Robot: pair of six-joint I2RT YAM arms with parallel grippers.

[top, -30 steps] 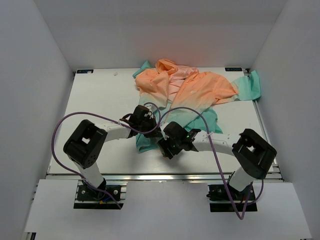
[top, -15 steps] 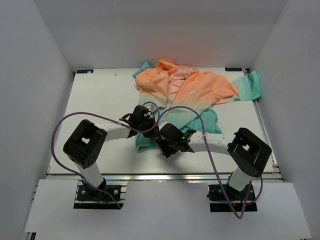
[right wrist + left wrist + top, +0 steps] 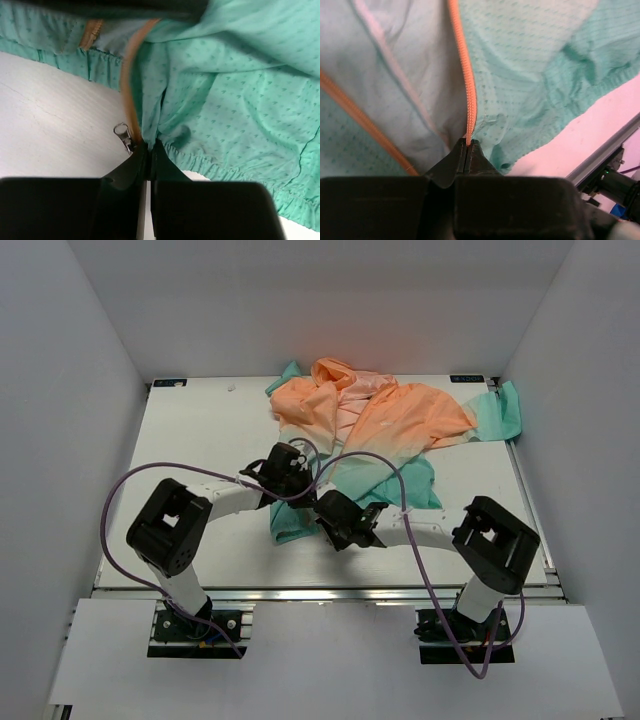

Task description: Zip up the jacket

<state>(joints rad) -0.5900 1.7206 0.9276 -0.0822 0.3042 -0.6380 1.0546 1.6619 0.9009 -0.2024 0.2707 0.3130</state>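
Observation:
The jacket lies crumpled across the table's back half, peach-orange at the top, teal toward the near hem. My left gripper is shut on the orange zipper tape, which runs straight up from its tips. My right gripper is shut on the teal hem right beside the orange zipper edge. The silver zipper pull hangs just left of the right fingers. A second orange zipper line crosses the left wrist view at lower left.
White walls close in the table on three sides. A teal sleeve end reaches the right edge of the table. The metal front rail runs near the left gripper. Purple cables loop over both arms.
My right gripper moved left onto the teal hem and closed on it. The left gripper stayed shut on the zipper tape and shifted slightly back.

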